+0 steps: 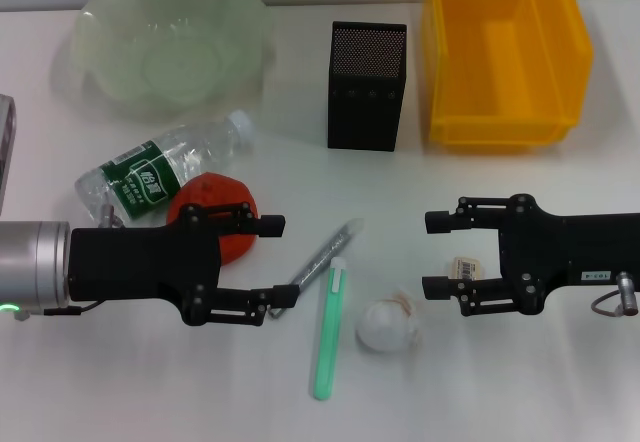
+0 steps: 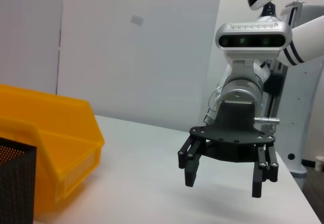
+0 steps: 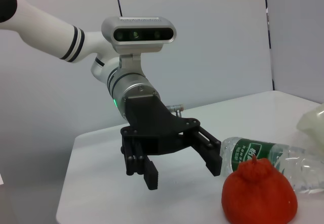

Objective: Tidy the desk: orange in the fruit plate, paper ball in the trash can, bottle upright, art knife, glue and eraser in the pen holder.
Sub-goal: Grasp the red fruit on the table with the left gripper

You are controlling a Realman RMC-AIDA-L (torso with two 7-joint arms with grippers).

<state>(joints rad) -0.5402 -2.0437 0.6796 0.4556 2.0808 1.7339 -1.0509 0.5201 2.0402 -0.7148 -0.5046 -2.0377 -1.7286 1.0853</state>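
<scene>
Both hands spread — above white table

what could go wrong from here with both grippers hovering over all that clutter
1. The left gripper hangs open just beside the orange, which touches the lying bottle; a sloppy grasp could nudge the bottle and set it rolling.
2. The eraser sits below the open fingers of the right gripper, small and flat, so it may slip out.
3. The paper ball lies near the green pen-like tool; reaching for either could knock the other.
</scene>
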